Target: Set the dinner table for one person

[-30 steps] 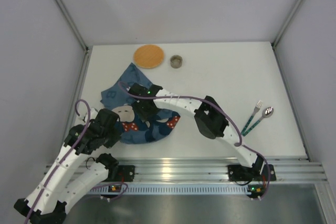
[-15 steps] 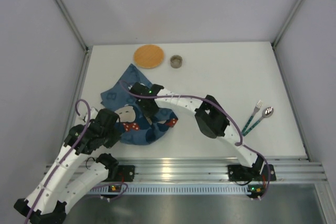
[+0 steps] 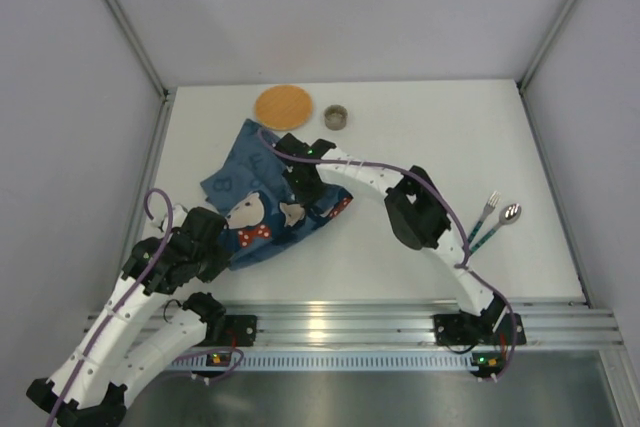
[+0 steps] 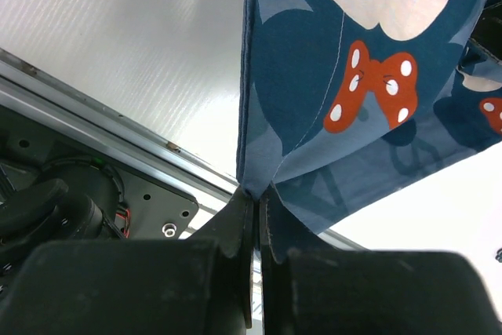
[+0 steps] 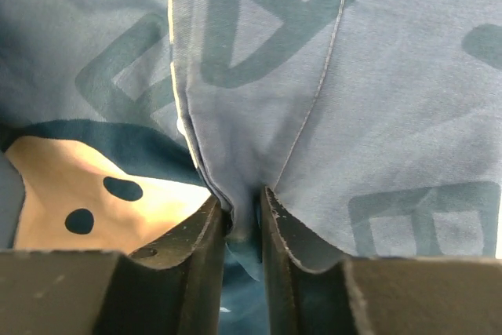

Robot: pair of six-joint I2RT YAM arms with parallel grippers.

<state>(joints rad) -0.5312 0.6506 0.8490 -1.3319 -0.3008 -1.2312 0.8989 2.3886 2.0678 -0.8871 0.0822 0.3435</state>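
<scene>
The white table (image 3: 430, 132) spans the enclosure floor, a cloth (image 3: 235, 179) bunched at its left. The left gripper (image 4: 252, 194) clamps tight on the cloth's near corner; the right gripper (image 5: 241, 198), jaws nearly closed, pinches a fold.

dinner table (image 3: 420, 137), large, white, matte, flat; aluminium-railed edges
</scene>
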